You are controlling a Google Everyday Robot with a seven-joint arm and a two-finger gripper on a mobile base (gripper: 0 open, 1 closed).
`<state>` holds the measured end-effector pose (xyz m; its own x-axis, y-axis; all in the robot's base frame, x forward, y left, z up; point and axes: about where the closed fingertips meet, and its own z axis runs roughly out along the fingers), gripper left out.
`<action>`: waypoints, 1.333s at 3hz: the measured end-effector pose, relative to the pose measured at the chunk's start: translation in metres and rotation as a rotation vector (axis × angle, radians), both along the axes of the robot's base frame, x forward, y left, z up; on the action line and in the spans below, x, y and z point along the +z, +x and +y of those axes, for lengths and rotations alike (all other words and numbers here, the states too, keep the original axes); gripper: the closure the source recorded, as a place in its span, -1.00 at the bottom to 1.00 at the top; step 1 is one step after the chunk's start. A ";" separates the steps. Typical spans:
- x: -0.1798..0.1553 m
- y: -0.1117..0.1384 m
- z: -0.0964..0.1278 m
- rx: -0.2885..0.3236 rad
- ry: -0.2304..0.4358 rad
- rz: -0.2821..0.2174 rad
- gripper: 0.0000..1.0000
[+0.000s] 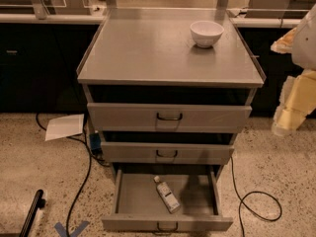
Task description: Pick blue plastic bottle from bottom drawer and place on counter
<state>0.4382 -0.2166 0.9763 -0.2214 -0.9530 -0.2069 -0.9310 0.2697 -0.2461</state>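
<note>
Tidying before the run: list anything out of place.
A white paper sheet lies loose on the speckled floor. The small clear plastic bottle lies on its side in the open grey metal bottom drawer. The claw hangs at right.

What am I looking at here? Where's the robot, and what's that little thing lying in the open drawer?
There is only one picture, taken by one camera that looks down at a grey metal cabinet from the front. The robot is a rolling machine with one arm. You only see a bit of it: the pale, blurry shape at the right edge is its arm, ending in the gripper, which hangs in the air beside the cabinet, far from the drawers. The flat top is the counter, and a white bowl stands on it near the back right. The bottom drawer is pulled open. The little thing inside is the blue plastic bottle, lying on its side with its white cap pointing to the back. Nothing holds it yet. A sheet of paper lies on the floor to the left.
</note>
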 end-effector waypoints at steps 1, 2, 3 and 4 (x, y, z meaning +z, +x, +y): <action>0.000 0.000 0.000 0.000 0.000 0.000 -1.00; -0.001 0.002 0.001 -0.031 0.010 -0.019 -1.00; -0.024 0.005 0.002 -0.177 0.107 -0.031 -1.00; -0.061 0.007 0.003 -0.414 0.290 -0.019 -1.00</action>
<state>0.4450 -0.2140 0.9156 -0.5618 -0.6890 -0.4578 -0.7278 0.6748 -0.1225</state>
